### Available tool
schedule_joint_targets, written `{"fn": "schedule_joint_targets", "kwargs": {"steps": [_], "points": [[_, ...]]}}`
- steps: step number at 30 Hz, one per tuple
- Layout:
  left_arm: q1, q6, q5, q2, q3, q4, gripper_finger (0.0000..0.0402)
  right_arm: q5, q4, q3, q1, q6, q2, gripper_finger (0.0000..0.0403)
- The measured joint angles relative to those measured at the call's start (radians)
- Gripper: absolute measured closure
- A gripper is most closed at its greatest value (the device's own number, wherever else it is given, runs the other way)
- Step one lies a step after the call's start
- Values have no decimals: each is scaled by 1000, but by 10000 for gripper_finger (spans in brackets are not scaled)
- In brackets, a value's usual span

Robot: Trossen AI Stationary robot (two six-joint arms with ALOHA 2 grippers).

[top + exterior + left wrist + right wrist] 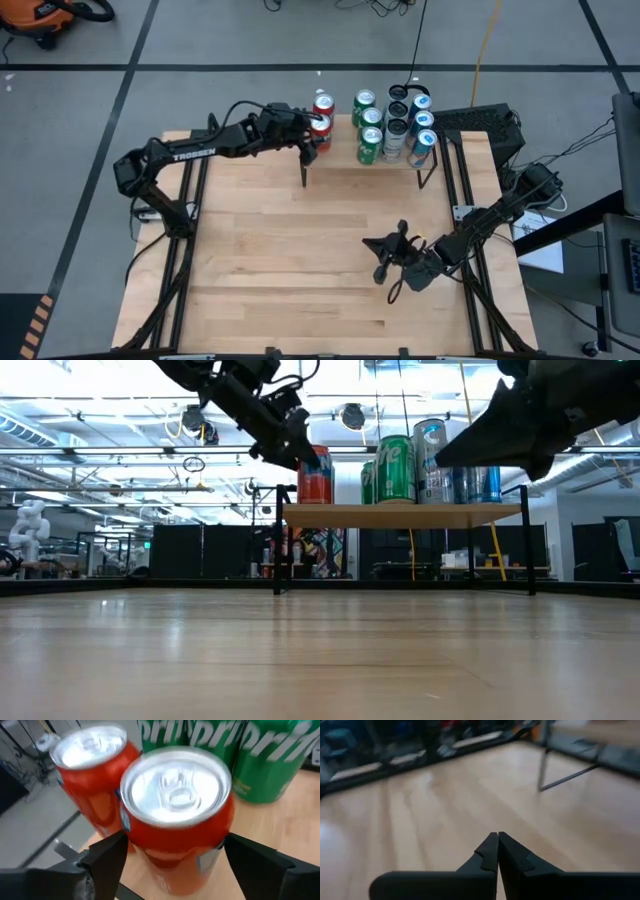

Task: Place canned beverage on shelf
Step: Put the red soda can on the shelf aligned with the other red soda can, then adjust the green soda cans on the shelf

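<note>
Up at the top centre of the high view, the left gripper (318,127) sits over the left end of the shelf, its dark fingers (107,857) spread to either side of a red aluminium beverage can with a silver lid (176,820). In the left wrist view both fingers stand beside the can's wall with the can between them; whether the pads actually press the metal cannot be told, so the grip reads as straddling rather than clearly clamped. The can stands upright on the small raised shelf with a light wood plank top and thin black legs (340,160). Just beside it, toward the upper left of the left wrist view, stands a second red can (92,767), also upright. Behind them in that view rise green cans with white lettering (265,757), which the high view shows as a cluster at the middle of the shelf (368,128). Blue-and-silver cans (420,125) fill the shelf's right end.

From the low view, the red can (314,473) sits on the plank at centre frame, under the left gripper's dark mass.

Lower right of centre in the high view, the right gripper (385,258) waits above the large pale wooden tabletop (270,270), well apart from the shelf. Its two fingertips (492,851) are pressed together with nothing between them.
</note>
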Motion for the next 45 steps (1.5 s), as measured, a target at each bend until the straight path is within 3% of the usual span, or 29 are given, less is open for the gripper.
{"fn": "schedule_joint_targets", "kwargs": {"steps": [3,9,12,19,25,31,35,39,45], "points": [[0,12,1,-29,3,0,52,78,5,0,11,-1,0,403],[-2,10,35,-50,5,7,8,76,14,0,11,-4,0,403],[-16,-11,10,-68,5,-31,4,85,16,0,13,-13,0,403],[-93,35,-123,-213,5,-81,4,333,8,0,75,-109,-23,403],[-179,9,-88,-272,-47,-81,4,356,-35,0,60,-264,-164,403],[-287,-54,-103,-264,-229,141,4,131,-82,76,-64,-515,-411,403],[-361,-92,-170,-263,-342,307,4,70,-445,300,-199,-531,-477,403],[-412,-74,-175,-263,-409,386,4,-57,-793,617,-392,-532,-421,403],[-447,-66,-194,-263,-461,413,4,-397,-1119,1081,-699,-607,-223,403]]}}
